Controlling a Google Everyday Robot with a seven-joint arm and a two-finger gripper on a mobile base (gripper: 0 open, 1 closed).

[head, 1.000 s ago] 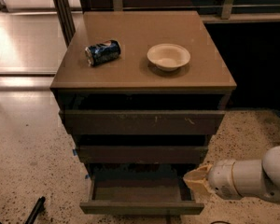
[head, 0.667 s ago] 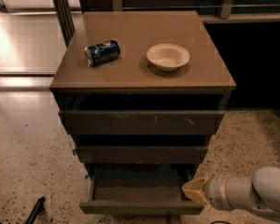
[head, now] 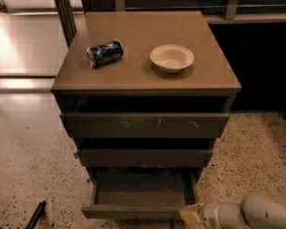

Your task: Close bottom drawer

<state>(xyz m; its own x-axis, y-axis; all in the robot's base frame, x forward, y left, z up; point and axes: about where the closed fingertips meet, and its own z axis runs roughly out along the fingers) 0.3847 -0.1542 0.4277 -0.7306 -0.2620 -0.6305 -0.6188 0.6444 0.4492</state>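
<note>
The bottom drawer [head: 133, 211] is the lowest of three dark drawers of the cabinet. It is pulled out, and its shallow tray [head: 140, 194] shows from above. My gripper [head: 193, 217] comes in from the lower right on a white arm [head: 257, 214]. Its tan tip sits at the right end of the bottom drawer's front, touching or very close to it. The middle drawer [head: 145, 157] and the scratched top drawer [head: 145, 126] stand slightly out above.
On the cabinet top [head: 138, 75] lie a blue can [head: 105, 54] on its side and a white bowl [head: 172, 57]. A dark object [head: 35, 213] lies on the speckled floor at the lower left. A dark opening is to the cabinet's right.
My arm has dropped lower and moved left, from beside the drawer's right side down to its front right corner. The drawer stays pulled out.
</note>
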